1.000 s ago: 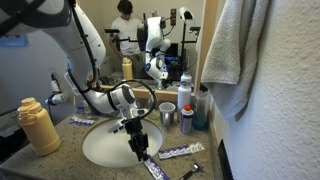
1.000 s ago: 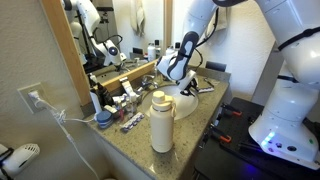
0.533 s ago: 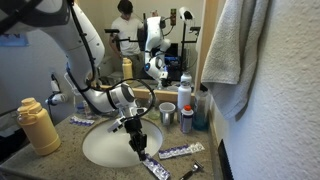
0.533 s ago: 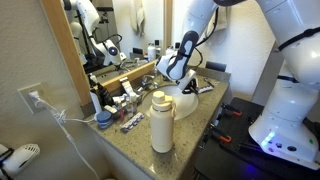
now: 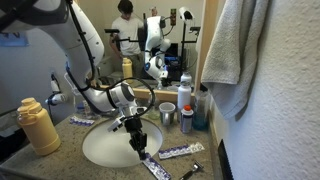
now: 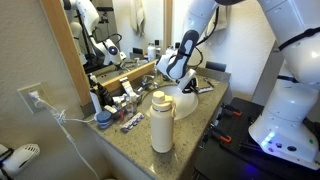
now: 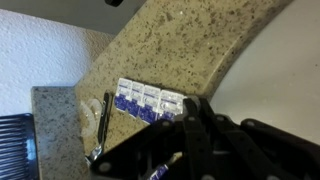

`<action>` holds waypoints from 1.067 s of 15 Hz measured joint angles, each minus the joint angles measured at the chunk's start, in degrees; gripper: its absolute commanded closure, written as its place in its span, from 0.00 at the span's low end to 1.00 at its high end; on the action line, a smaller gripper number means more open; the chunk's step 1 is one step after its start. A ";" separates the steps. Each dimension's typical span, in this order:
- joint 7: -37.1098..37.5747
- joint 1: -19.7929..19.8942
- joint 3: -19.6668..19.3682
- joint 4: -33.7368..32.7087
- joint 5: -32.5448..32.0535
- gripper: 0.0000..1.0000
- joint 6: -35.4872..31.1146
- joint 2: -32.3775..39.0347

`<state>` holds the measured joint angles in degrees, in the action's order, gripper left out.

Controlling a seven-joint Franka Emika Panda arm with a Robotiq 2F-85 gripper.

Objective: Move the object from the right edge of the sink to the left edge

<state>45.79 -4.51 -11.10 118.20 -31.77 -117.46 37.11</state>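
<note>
On the granite counter [image 5: 205, 160] I see the sink [image 5: 105, 148], with my gripper [image 5: 140, 156] low over its right rim. Its fingers are closed. The strip of small packs [image 5: 157, 169] lies flat there, its long axis diagonal from the rim by the fingertips toward the counter's front edge. Its print is too blurred to read.

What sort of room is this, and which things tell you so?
Most likely a bathroom: a white oval sink set in a speckled stone counter, a wall mirror behind it, and a towel hanging alongside.
</note>
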 measured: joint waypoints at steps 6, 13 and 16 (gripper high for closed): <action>3.31 -2.89 0.32 -0.16 0.27 0.98 6.13 -2.16; 4.18 -5.55 3.38 -3.25 1.19 0.98 16.18 -3.94; 4.09 -6.71 5.09 -5.63 1.17 0.98 19.36 -3.84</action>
<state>49.88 -11.22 -6.01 112.58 -30.60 -98.10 33.27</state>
